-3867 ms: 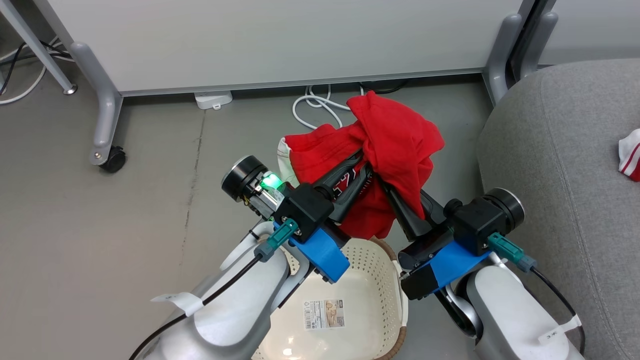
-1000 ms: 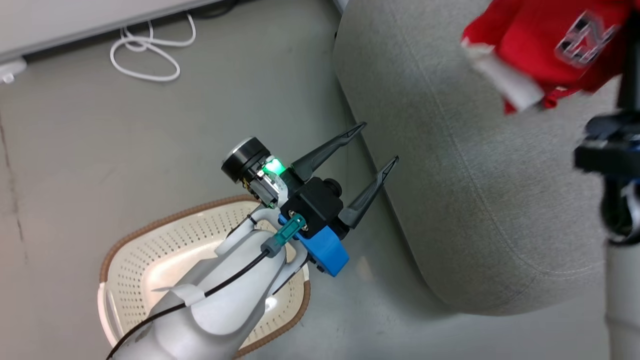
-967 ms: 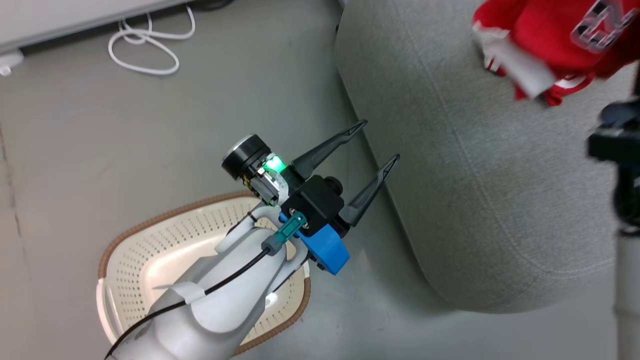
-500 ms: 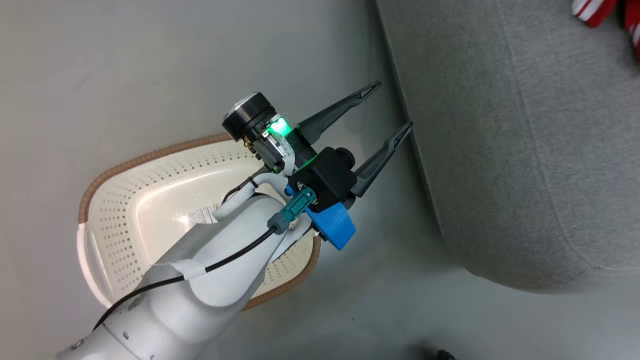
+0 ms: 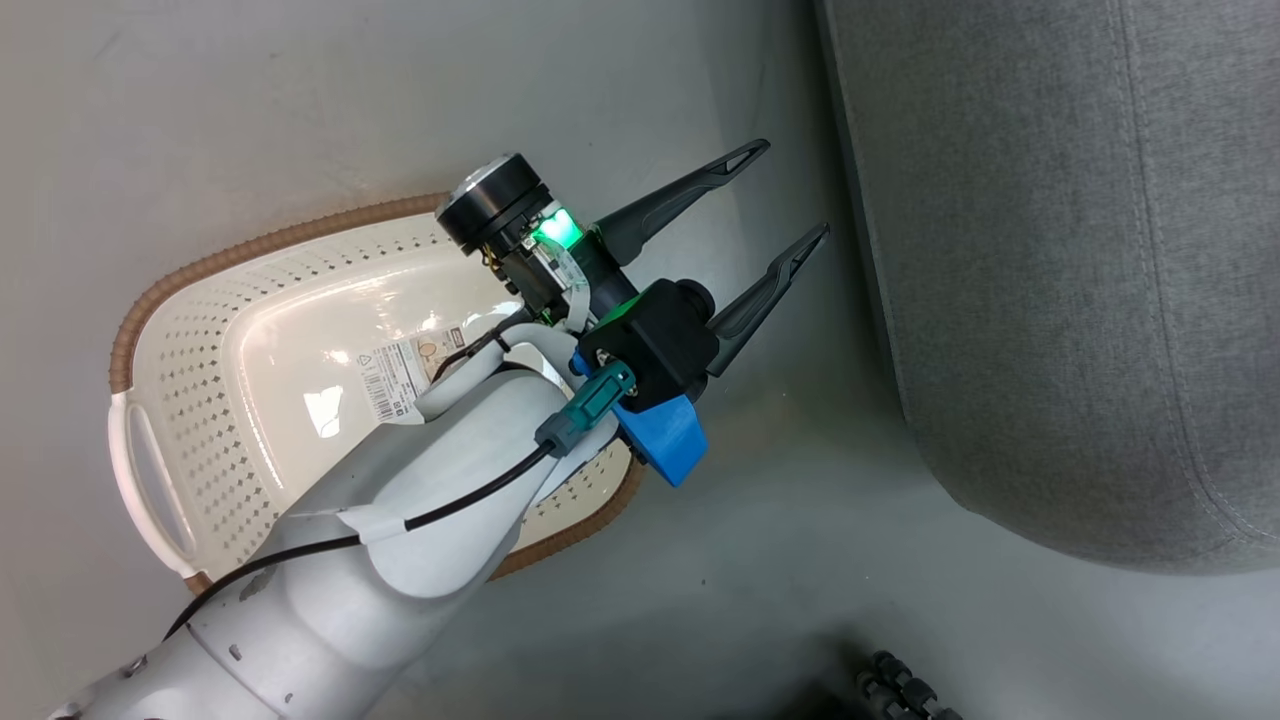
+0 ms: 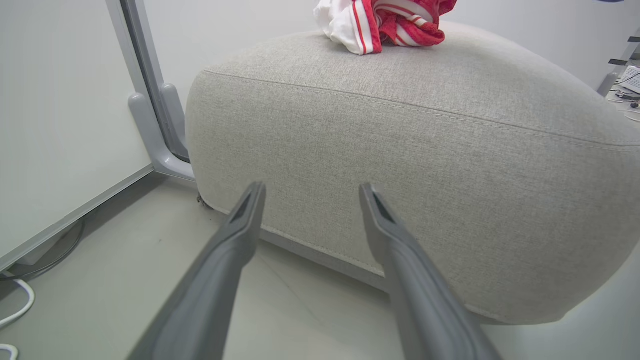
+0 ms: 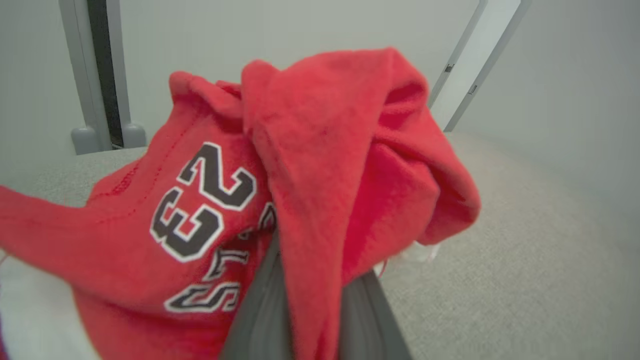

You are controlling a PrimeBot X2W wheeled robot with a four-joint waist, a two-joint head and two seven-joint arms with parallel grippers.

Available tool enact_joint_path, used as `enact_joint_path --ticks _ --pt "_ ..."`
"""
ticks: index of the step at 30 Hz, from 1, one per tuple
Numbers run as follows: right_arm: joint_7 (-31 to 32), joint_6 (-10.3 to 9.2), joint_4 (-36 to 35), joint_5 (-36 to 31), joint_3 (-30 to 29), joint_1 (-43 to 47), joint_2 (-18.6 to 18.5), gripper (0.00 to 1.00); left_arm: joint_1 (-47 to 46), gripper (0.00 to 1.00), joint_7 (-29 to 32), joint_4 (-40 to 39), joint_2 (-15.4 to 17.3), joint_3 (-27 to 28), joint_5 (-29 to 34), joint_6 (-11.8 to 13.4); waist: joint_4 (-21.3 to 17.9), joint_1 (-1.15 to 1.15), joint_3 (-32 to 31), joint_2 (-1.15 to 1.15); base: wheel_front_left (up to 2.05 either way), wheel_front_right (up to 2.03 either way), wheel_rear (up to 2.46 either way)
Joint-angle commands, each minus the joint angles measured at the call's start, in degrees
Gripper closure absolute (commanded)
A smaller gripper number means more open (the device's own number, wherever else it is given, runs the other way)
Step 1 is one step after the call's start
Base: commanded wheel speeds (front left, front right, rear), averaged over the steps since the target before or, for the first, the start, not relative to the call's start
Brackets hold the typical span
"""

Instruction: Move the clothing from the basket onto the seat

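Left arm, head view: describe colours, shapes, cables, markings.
The forearm is a white-grey shell. A black cable runs along it under a white tape tag into a teal connector. A blue bracket carries the black left gripper with two long, dark, tapered fingers; a green light glows beside a round black cap.

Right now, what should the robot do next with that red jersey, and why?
Probably lower the right gripper toward the grey seat for release: it is shut on the red number 23 jersey above that seat; the basket looks empty, and another red-and-white garment already lies on the seat.
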Motion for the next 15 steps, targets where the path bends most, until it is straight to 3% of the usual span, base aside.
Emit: enact_joint_path --ticks 1,7,9,15 --pt "0.0 0.01 2.6 -0.1 -0.4 -0.8 0.5 1.0 -1.2 0.0 0.0 -0.3 0.3 0.0 0.1 0.0 0.3 -0.01 0.5 0.0 0.0 0.0 0.0" --pt "0.0 0.01 6.4 -1.3 -1.2 -2.0 1.3 0.96 -1.6 0.0 -0.2 -0.1 0.2 -0.5 -0.4 0.2 0.7 -0.01 0.6 0.0 0.0 0.0 0.0" --pt "0.0 0.01 5.7 -1.3 -1.6 -1.6 1.6 0.0 -1.4 0.0 -0.3 0.2 0.2 -0.5 -0.5 0.4 0.7 -0.01 -0.2 0.0 0.0 0.0 0.0" --pt "0.0 0.01 0.8 -1.1 -2.1 4.3 3.4 0.0 0.8 0.0 -0.7 0.9 -0.5 -0.4 -1.5 1.1 0.5 -0.01 -5.0 0.0 0.0 0.0 0.0"
